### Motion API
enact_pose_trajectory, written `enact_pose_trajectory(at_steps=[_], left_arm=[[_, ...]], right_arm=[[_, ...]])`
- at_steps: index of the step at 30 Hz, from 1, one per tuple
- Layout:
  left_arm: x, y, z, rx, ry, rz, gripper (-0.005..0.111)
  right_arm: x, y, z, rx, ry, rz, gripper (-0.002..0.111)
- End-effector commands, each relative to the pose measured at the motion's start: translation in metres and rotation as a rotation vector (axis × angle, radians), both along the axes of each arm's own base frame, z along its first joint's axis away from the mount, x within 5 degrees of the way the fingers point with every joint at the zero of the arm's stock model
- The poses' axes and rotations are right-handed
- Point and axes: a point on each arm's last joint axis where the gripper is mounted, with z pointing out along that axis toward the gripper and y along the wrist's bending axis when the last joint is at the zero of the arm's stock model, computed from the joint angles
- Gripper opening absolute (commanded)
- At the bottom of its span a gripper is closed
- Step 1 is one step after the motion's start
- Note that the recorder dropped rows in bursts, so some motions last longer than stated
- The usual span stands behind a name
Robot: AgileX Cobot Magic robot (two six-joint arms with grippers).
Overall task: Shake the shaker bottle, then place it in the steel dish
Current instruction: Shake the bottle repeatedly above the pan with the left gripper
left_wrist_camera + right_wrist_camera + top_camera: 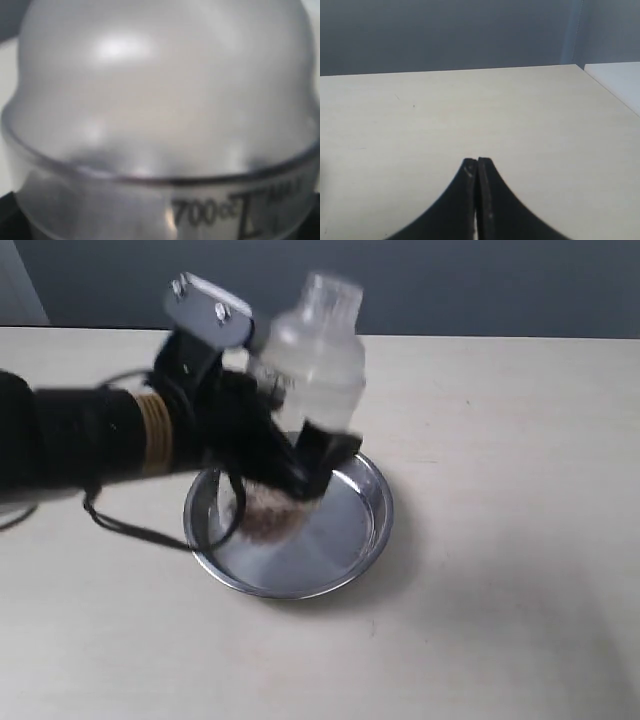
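Observation:
The frosted shaker bottle [315, 365] hangs in the air over the steel dish [350, 540], its domed top and small cap tilted up and blurred by motion. Brown granules show at its lower end, just above the dish floor. My left gripper [300, 455] is shut on the bottle's body, black fingers on either side. In the left wrist view the shaker bottle [160, 110] fills the frame, with the black "700cc" scale mark at the lower right; the fingers show at the lower corners there. My right gripper [478, 162] is shut on nothing above bare table and is absent from the exterior view.
The beige table [520, 440] surrounds the dish on all sides. A grey wall [450, 280] runs along the back. The left arm's black cable [130, 525] loops down near the dish's left rim. A white surface [620, 82] adjoins the table's far corner in the right wrist view.

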Motion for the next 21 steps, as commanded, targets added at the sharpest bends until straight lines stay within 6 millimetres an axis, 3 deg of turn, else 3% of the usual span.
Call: enact_pose_trajectory(at_steps=[1, 3, 4, 5, 6, 7, 10, 11, 12, 13, 16, 17, 18, 19, 21], left_arm=[[-0.011, 0.004, 0.074, -0.148, -0.245, -0.045, 0.000], [-0.008, 0.003, 0.024, -0.055, -0.098, -0.030, 0.000], [-0.004, 0.003, -0.012, -0.005, 0.017, -0.008, 0.000], [-0.003, 0.003, -0.025, 0.002, 0.069, 0.010, 0.000], [-0.003, 0.003, -0.026, -0.016, 0.091, 0.026, 0.000], [-0.004, 0.002, -0.011, -0.074, 0.052, 0.017, 0.000], [-0.017, 0.004, 0.065, -0.206, -0.243, -0.075, 0.000], [-0.018, 0.007, 0.076, -0.203, -0.280, -0.068, 0.000], [-0.018, 0.009, 0.076, -0.184, -0.278, -0.058, 0.000], [-0.017, 0.008, 0.061, -0.147, -0.223, -0.044, 0.000], [-0.014, 0.009, -0.019, 0.006, 0.026, -0.008, 0.000], [-0.014, 0.009, -0.031, 0.025, 0.068, 0.002, 0.000], [-0.014, 0.010, -0.031, 0.020, 0.078, 0.012, 0.000], [-0.014, 0.009, -0.016, -0.025, 0.032, 0.007, 0.000], [-0.021, 0.009, 0.038, -0.151, -0.166, -0.049, 0.000]], right_arm=[[0.000, 0.000, 0.001, -0.003, -0.018, -0.004, -0.001], [0.000, 0.000, 0.001, -0.003, -0.018, -0.004, -0.001], [0.000, 0.000, 0.001, -0.003, -0.018, -0.004, -0.001], [0.000, 0.000, 0.001, -0.003, -0.018, -0.004, -0.001], [0.000, 0.000, 0.001, -0.003, -0.018, -0.004, -0.001], [0.000, 0.000, 0.001, -0.003, -0.018, -0.004, -0.001], [0.000, 0.000, 0.001, -0.003, -0.018, -0.004, -0.001], [0.000, 0.000, 0.001, -0.003, -0.018, -0.004, -0.001], [0.000, 0.000, 0.001, -0.003, -0.018, -0.004, -0.001], [0.000, 0.000, 0.001, -0.003, -0.018, -0.004, -0.001], [0.000, 0.000, 0.001, -0.003, -0.018, -0.004, -0.001], [0.000, 0.000, 0.001, -0.003, -0.018, -0.004, -0.001], [0.000, 0.000, 0.001, -0.003, -0.018, -0.004, -0.001], [0.000, 0.000, 0.001, -0.003, -0.018, -0.004, -0.001], [0.000, 0.000, 0.001, -0.003, -0.018, -0.004, -0.001]])
